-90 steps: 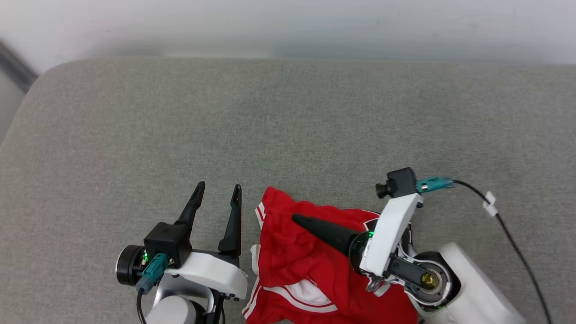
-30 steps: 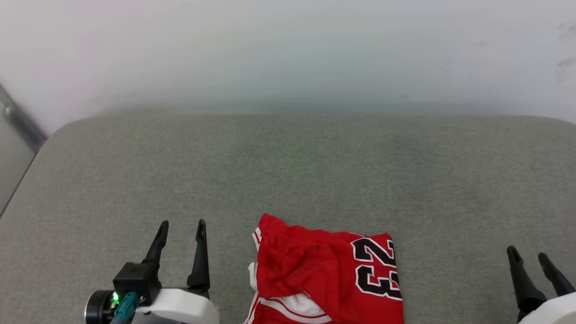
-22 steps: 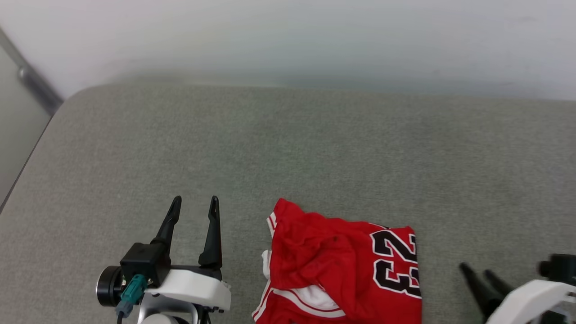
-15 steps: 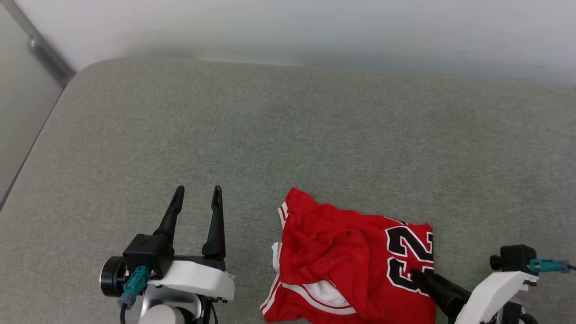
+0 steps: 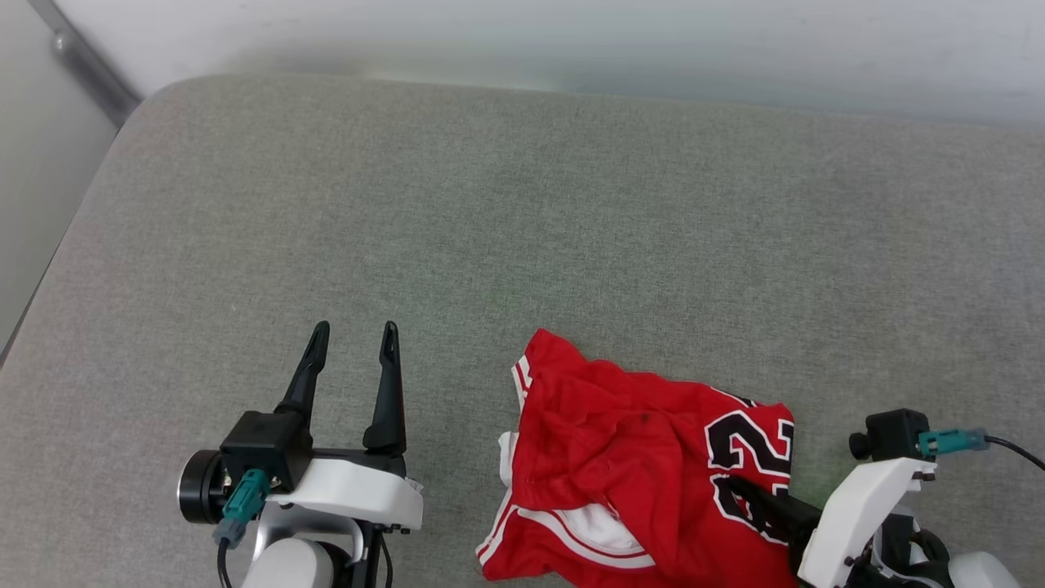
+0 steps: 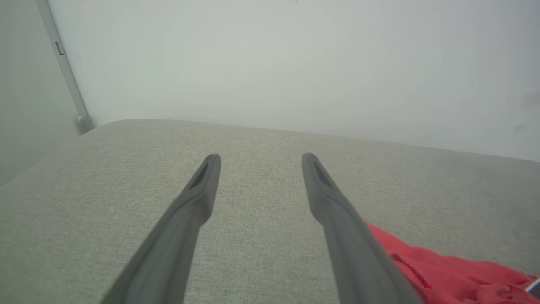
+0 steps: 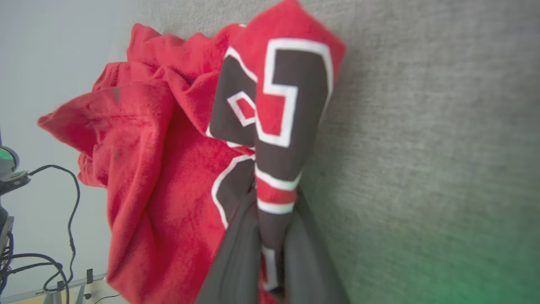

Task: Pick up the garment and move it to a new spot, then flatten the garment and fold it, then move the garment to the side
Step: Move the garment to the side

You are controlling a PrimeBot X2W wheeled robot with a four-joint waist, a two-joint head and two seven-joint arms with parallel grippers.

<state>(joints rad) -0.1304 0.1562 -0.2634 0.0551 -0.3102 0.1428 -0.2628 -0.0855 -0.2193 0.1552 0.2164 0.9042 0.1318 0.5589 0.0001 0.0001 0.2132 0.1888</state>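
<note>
Head view, room: a grey cushioned surface [image 5: 522, 204] with rounded corners, a pale wall [image 5: 571, 33] behind it and a metal rail [image 5: 82, 73] in the far left corner.
Head view, garment: the garment [image 5: 620, 457] lies crumpled at the near edge, right of centre, black numerals showing.
Head view, left gripper: the left gripper [image 5: 355, 328] is near the garment's left side, not touching it.
Left wrist view, jaws: spread wide over bare cushion, holding nothing; red cloth at lower right.
Right wrist view, jaws: the right gripper [image 7: 272, 202] is pinched tight on a fold bearing the black numeral.
</note>
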